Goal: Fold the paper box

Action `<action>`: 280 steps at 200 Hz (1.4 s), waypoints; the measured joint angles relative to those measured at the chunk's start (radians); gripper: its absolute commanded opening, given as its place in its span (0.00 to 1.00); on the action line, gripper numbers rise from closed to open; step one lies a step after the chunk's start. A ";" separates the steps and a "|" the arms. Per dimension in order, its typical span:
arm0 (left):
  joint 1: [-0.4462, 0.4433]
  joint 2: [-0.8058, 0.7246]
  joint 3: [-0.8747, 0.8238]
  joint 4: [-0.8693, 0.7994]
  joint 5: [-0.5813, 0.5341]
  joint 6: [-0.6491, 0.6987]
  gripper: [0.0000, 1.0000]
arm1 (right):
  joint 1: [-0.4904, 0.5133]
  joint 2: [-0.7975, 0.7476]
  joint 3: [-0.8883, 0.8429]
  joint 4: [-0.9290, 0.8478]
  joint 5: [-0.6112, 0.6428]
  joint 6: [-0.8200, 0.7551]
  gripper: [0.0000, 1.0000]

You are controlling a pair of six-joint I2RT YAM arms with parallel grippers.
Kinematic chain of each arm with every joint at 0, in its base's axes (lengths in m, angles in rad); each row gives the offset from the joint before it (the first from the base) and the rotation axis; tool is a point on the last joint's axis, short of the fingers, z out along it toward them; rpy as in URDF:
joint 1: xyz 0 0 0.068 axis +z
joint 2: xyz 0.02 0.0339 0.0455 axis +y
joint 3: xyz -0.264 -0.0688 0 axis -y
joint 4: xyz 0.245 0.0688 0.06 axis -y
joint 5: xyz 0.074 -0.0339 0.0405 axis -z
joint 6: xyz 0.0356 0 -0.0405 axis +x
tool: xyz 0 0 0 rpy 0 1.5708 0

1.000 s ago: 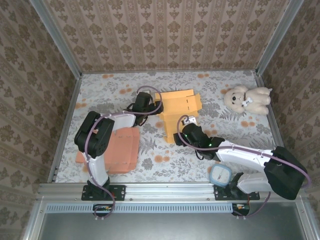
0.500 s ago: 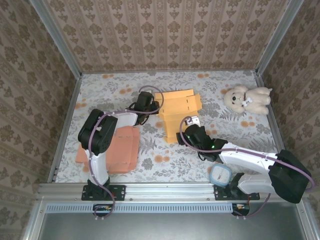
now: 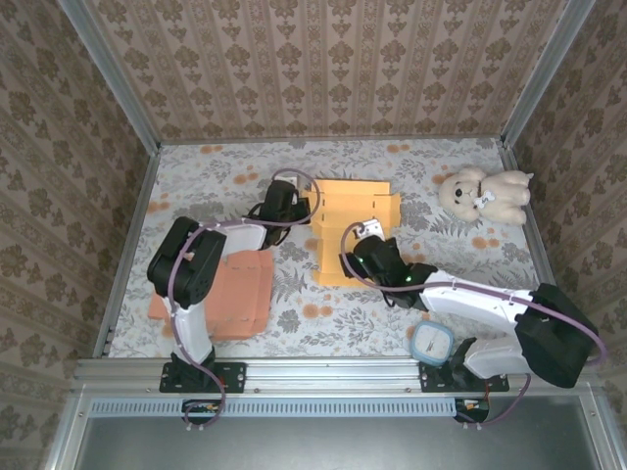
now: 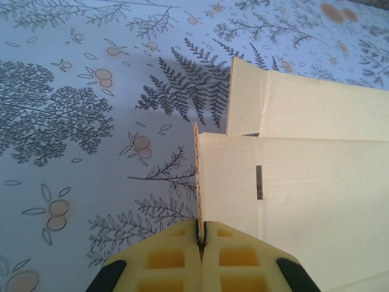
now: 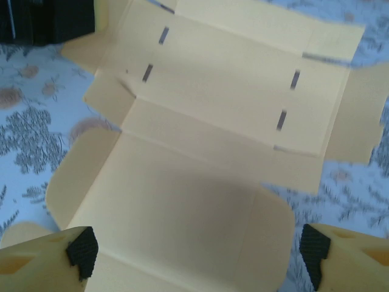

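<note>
Tearing threatens: the left fingers [image 4: 167, 261], shut on the box [image 3: 351, 220] at 9 o'clock, could rip it if yanked. The right fingers [image 5: 33, 264] gape wide, empty.

Yellow-orange is logged for paper box [image 3: 353, 201]; tablecloth [image 3: 216, 176] is printed with grey ferns, orange fruit; cream teddy bear [image 3: 485, 194], two o'clock.

Top camera: overhead, behind the arm bases [image 3: 201, 375], covering the whole counter [image 3: 216, 171]. Wrist cameras: close behind their fingers [image 4: 164, 261], facing the paper box [image 4: 304, 176]; all views share it.
</note>
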 measured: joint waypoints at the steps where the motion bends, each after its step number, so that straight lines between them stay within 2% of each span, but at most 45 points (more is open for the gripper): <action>1: 0.000 -0.007 -0.006 0.003 0.000 0.002 0.00 | 0.000 0.002 0.003 0.001 0.001 -0.004 0.93; 28: 0.005 -0.099 -0.087 0.063 -0.001 0.039 0.00 | -0.012 0.029 0.112 0.003 0.009 -0.139 0.93; 53: 0.006 -0.186 -0.182 0.182 -0.001 0.107 0.00 | -0.039 0.029 0.208 -0.005 -0.044 -0.343 0.76; 93: 0.003 -0.259 -0.399 0.506 -0.002 0.229 0.00 | -0.212 0.029 0.339 -0.042 -0.355 -0.734 0.73; 117: -0.003 -0.255 -0.491 0.693 -0.009 0.291 0.00 | -0.326 0.050 0.456 -0.176 -0.530 -0.913 0.70; 149: -0.024 -0.248 -0.505 0.815 -0.008 0.397 0.00 | -0.391 0.168 0.676 -0.389 -0.650 -1.093 0.66; 175: -0.063 -0.248 -0.505 0.859 -0.013 0.483 0.00 | -0.410 0.275 0.827 -0.568 -0.686 -1.180 0.64; 204: -0.113 -0.248 -0.505 0.873 -0.041 0.575 0.00 | -0.430 0.379 0.974 -0.765 -0.707 -1.254 0.55; 230: -0.145 -0.247 -0.505 0.881 -0.078 0.627 0.00 | -0.451 0.460 1.109 -0.951 -0.726 -1.305 0.53; 280: -0.172 -0.247 -0.505 0.881 -0.122 0.680 0.00 | -0.512 0.489 1.147 -1.098 -0.737 -1.346 0.51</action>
